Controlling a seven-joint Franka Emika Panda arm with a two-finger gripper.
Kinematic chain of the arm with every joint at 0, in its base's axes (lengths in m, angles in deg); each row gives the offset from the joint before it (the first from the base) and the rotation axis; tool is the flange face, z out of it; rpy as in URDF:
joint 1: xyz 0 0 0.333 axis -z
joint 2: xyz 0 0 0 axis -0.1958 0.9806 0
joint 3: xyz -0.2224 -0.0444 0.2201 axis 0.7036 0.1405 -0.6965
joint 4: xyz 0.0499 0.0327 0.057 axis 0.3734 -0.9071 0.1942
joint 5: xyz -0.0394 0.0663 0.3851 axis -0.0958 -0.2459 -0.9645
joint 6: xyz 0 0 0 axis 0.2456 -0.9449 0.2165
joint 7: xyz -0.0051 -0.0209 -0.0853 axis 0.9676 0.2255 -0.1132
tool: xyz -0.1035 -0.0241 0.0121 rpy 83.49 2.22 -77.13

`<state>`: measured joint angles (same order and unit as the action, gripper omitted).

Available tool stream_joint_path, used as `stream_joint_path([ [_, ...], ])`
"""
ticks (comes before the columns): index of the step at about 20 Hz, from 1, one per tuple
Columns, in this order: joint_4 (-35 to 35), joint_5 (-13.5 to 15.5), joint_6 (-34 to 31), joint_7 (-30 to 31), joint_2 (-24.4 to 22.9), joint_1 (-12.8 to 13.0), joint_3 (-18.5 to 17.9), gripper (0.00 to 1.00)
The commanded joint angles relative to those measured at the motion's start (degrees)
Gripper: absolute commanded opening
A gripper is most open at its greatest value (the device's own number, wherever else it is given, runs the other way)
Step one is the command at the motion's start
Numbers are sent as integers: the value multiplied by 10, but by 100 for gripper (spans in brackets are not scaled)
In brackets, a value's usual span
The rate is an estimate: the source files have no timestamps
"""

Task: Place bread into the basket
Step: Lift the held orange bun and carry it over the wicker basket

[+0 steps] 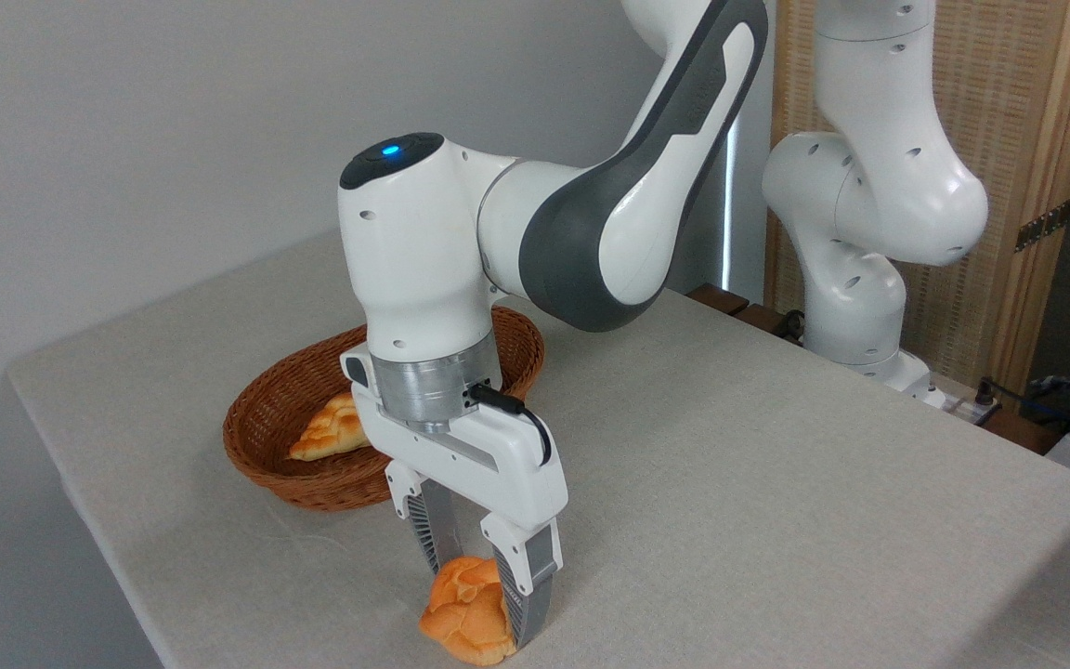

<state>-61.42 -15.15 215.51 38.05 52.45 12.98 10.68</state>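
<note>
Gripper at lower centre of frame, fingers straddling the bread, which rests on the table. Basket left of centre, just behind it, containing a paler loaf.

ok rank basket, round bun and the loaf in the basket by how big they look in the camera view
1. basket, clearly largest
2. round bun between the pincer fingers
3. loaf

Last two are unsure: the bun is nearer the camera, and the arm hides part of the loaf.
</note>
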Motion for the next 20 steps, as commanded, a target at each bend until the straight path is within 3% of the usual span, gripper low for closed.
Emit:
stream_joint_path([
  [1,-5,-9,10,-3,-4,2,-3,33],
  [9,-2,-8,8,-2,-8,2,-2,34],
  [13,6,7,-8,6,-24,4,3,34],
  [17,51,19,-89,6,-54,7,35,35],
  [20,52,60,-124,8,-84,8,73,35],
])
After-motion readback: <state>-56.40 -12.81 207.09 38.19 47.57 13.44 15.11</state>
